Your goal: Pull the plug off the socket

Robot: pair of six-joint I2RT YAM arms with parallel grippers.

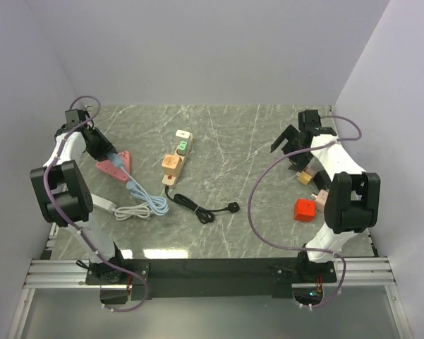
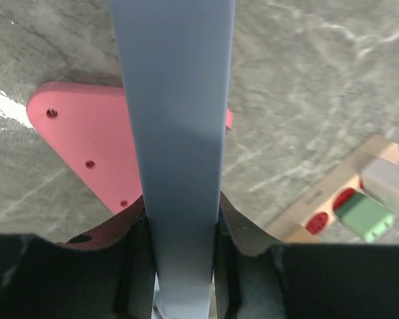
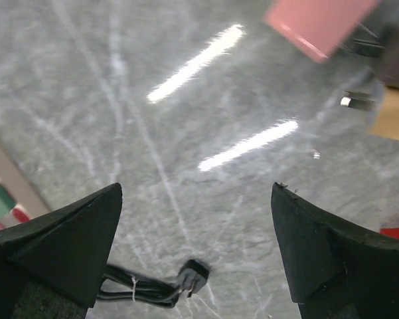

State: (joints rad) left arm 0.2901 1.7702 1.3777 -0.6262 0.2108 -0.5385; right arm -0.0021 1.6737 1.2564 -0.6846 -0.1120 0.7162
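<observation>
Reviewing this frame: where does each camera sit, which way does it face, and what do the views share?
Top external: above and behind the bases, looking down on the table; both arms, left gripper and right gripper, show.
Left wrist: on the left arm, facing down past fingers shut on a light-blue strip, above a pink plate.
Right wrist: on the right arm, facing down between open fingers at a black cable.
Shared: the power strip and green plug appear in top and left wrist views.
</observation>
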